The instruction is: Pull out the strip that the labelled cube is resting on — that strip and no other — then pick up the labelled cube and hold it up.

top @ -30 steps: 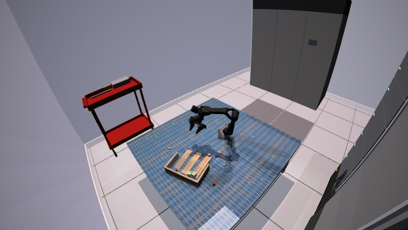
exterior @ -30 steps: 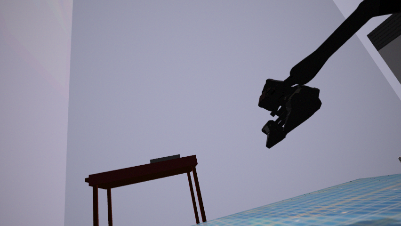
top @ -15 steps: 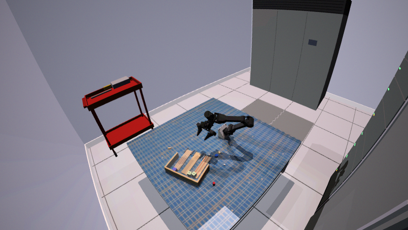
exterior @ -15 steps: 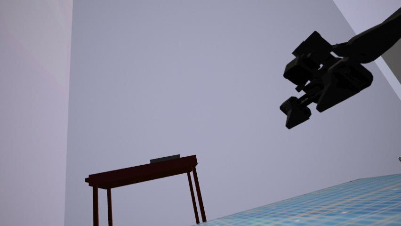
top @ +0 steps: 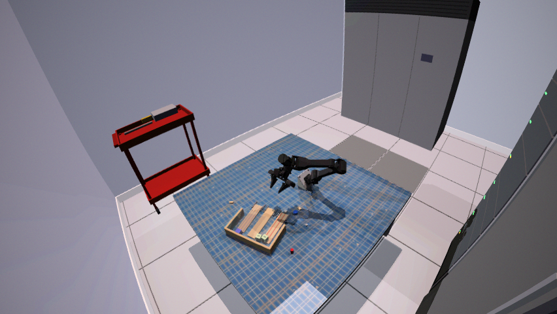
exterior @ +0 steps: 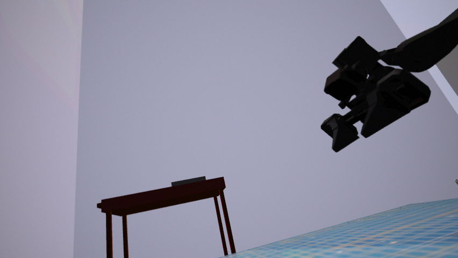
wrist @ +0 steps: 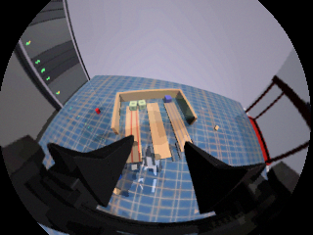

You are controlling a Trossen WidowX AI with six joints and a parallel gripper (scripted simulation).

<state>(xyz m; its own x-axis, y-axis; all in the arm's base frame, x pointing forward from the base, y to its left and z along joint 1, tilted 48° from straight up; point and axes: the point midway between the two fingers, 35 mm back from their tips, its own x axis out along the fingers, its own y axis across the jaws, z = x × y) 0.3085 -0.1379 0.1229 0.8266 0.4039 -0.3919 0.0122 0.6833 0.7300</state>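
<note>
I take the wooden tray [top: 233, 233] on the blue grid mat [top: 342, 233] as my landmark. Three wooden strips lie side by side inside it, running lengthwise: one strip with red lines [top: 274, 226] on the side nearest the red ball, a middle strip [top: 260, 223], and a third strip [top: 249, 218] on the far side from the ball. Two pale green cubes [top: 266, 236] sit at the tray's closed end, at the ends of the red-lined and middle strips; I cannot read any label on them at this size, so I cannot tell which is the labelled cube. A purple block [top: 238, 231] sits at the same end, by the third strip.

Outside the tray, a small red ball [top: 291, 250] lies on the mat near the closed-end corner. A blue piece [top: 295, 212] lies just beyond the tray's open end, and a small tan piece [top: 231, 201] lies apart from the tray on the side toward the red cart [top: 155, 132].

The claw [top: 282, 183] hangs in the air beyond the tray's open end, well apart from it. In the wrist view its fingers stand apart with nothing between them: open, gripping nothing
</note>
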